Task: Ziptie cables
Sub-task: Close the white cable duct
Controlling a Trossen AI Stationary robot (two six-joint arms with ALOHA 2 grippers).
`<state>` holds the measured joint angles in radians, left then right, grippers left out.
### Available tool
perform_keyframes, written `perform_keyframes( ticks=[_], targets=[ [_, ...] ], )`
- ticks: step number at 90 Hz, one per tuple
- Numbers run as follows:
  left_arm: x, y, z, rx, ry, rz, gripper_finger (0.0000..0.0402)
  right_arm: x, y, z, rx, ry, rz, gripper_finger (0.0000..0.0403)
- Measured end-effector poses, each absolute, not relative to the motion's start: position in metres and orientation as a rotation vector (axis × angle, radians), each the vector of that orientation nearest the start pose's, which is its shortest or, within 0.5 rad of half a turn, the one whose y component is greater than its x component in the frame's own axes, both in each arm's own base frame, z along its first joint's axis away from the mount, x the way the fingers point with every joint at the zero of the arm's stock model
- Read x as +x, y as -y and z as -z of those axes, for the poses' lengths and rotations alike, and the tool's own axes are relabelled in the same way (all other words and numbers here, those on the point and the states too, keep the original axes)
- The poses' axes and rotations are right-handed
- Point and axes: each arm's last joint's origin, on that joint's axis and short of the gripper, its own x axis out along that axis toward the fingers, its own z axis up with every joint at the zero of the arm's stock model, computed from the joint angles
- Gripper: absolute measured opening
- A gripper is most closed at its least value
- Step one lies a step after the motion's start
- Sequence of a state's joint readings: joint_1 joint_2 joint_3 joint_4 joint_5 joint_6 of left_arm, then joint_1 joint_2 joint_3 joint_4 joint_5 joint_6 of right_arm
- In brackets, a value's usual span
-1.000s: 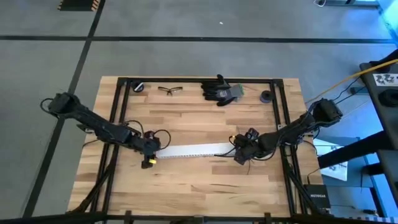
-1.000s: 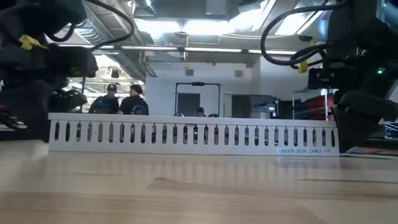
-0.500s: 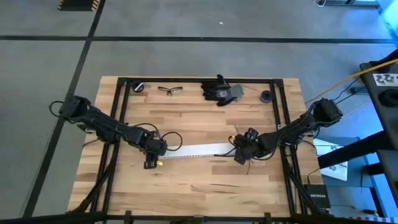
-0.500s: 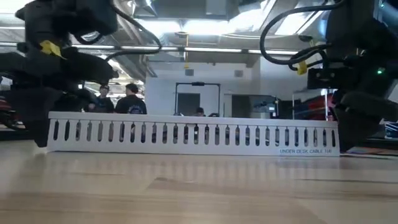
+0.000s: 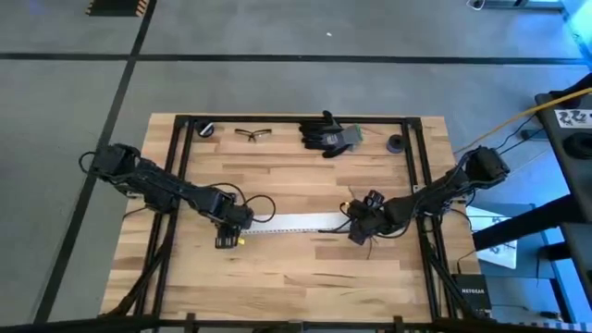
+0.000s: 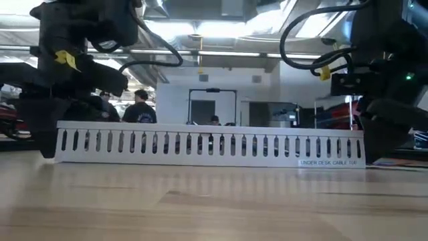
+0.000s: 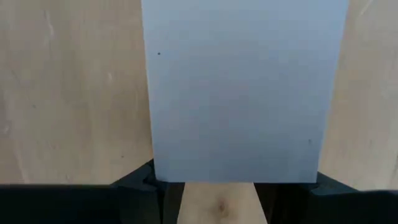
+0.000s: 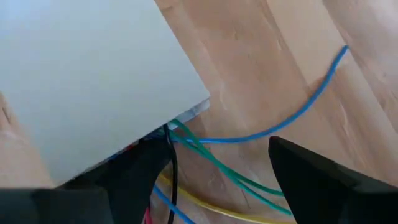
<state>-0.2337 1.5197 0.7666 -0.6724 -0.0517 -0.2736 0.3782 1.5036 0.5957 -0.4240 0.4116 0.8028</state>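
A: Where are the cables [image 8: 186,138] lying?

B: At the right end of the white channel [image 5: 287,223], mid-desk [image 5: 296,277]. Thin coloured wires are spilling out from under that end and splaying apart.

A: Hands?

B: The right hand [image 5: 356,231] is hovering over those wires, released, several running between its fingers [image 8: 311,174]. The left hand [image 5: 231,233] is sitting at the channel's left end; cannot tell whether it is gripping.

A: Handling?

B: Judging them light, limp and slippery, so single strands are likely escaping a pinch. Best hold is probably close to the channel, where they are bunching, not the loose ends.
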Motion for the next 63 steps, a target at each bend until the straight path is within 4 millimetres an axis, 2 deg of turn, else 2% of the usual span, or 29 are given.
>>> perform_keyframes(
  ticks=[38, 63],
  targets=[
    [0.23, 0.061, -0.146, 0.037, -1.381, -0.06, 0.0155, 0.21, -0.072, -0.119, 0.189, -1.121, 0.503, 0.0288],
    [0.234, 0.066, -0.147, -0.032, -1.337, -0.088, 0.0155, 0.208, -0.072, -0.126, 0.187, -1.215, 0.495, 0.0288]
  ],
)
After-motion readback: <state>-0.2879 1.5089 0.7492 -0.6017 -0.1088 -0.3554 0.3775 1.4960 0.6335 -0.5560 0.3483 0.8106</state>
